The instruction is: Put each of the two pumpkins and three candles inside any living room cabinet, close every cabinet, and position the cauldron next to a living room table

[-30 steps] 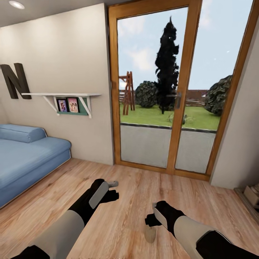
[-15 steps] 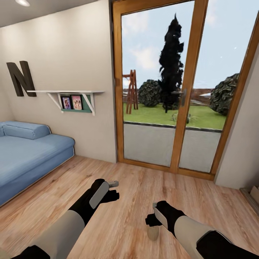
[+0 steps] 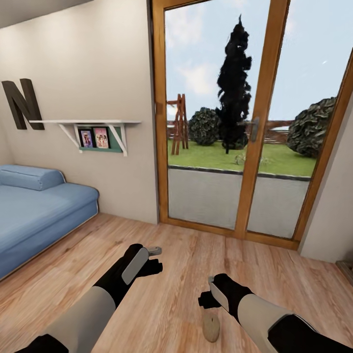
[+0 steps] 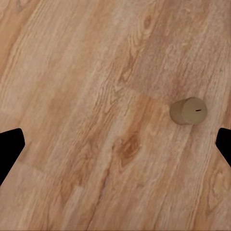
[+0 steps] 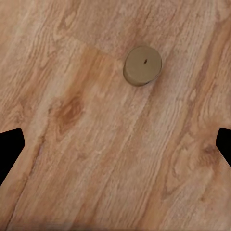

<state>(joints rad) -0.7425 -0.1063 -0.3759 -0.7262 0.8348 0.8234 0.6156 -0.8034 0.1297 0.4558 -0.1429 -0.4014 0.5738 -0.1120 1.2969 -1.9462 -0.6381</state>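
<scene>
One candle (image 3: 211, 327), a short olive-tan cylinder with a tiny wick, stands on the wooden floor just below my right gripper (image 3: 206, 297). The right wrist view looks down on the candle (image 5: 142, 65), which lies ahead of the fingers and apart from them. The left wrist view also catches the candle (image 4: 187, 110), off to one side. My left gripper (image 3: 156, 257) hovers over bare floor. Both grippers are open with nothing between the fingers. The pumpkins, cabinet, cauldron and table are out of view.
A blue sofa (image 3: 34, 215) stands at the left against the wall, under a white shelf (image 3: 88, 123) with photos. A wood-framed glass door (image 3: 240, 122) is straight ahead. A wall corner (image 3: 333, 206) closes the right side.
The whole view has shifted: the camera has moved a little toward the door. Both arms keep the same pose. The candle now sits slightly lower in the picture.
</scene>
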